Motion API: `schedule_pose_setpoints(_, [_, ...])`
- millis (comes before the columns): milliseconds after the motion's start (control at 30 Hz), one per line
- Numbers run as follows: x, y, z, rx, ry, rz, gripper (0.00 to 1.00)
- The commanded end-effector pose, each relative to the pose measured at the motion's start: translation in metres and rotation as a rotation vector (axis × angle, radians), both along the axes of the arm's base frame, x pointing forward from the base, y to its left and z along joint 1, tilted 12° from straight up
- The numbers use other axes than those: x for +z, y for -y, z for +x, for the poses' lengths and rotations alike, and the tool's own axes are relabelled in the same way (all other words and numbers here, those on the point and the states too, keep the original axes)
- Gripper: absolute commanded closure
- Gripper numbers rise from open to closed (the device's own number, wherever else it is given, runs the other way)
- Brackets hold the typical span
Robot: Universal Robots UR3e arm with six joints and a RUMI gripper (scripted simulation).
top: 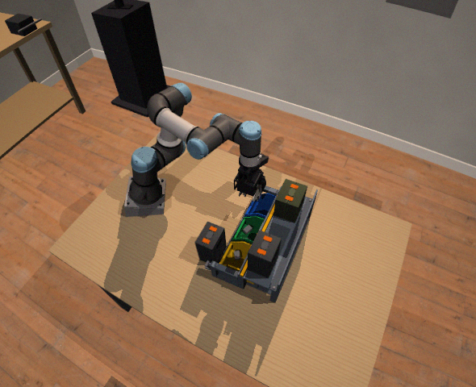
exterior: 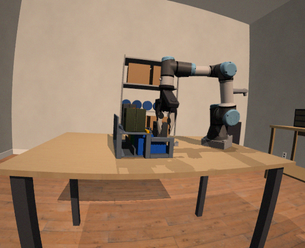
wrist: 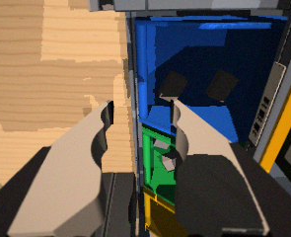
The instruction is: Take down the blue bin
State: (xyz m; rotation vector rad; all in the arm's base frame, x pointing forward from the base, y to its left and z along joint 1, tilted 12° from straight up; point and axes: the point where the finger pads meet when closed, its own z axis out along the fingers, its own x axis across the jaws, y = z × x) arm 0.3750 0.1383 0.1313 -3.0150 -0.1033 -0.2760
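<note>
The blue open bin (top: 260, 206) (exterior: 157, 147) (wrist: 209, 54) sits upright at the arm-side end of the grey shelf (top: 300, 233) (exterior: 116, 133). Two dark parts (wrist: 174, 84) (wrist: 222, 85) lie inside it. My gripper (top: 252, 193) (exterior: 164, 130) (wrist: 141, 102) points down over the bin's outer side wall, one finger outside over the table (top: 346, 270) (exterior: 67, 149), the other inside the bin. The fingers are partly closed, with gaps showing on both sides of the wall, so they hold nothing.
A green bin (top: 246, 230) (wrist: 155, 168) and a yellow bin (top: 231, 258) (wrist: 160, 222) follow the blue one in the row. An olive box (top: 290, 200) and a black box (top: 264, 254) stand on the shelf. Another black box (top: 210, 242) stands on the table beside it.
</note>
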Motion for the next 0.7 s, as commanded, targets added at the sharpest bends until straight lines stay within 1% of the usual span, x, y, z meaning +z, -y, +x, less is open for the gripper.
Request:
schedule_pose_setpoints(0, [0.001, 0.000, 0.001, 0.000, 0.004, 0.000, 0.74])
schedule_pose_setpoints(33, [0.001, 0.000, 0.001, 0.000, 0.004, 0.000, 0.74])
schedule_pose_setpoints(200, [-0.043, -0.005, 0.009, 0.000, 0.004, 0.000, 0.74])
schedule_pose_setpoints(667, [-0.043, -0.005, 0.008, 0.000, 0.003, 0.000, 0.74])
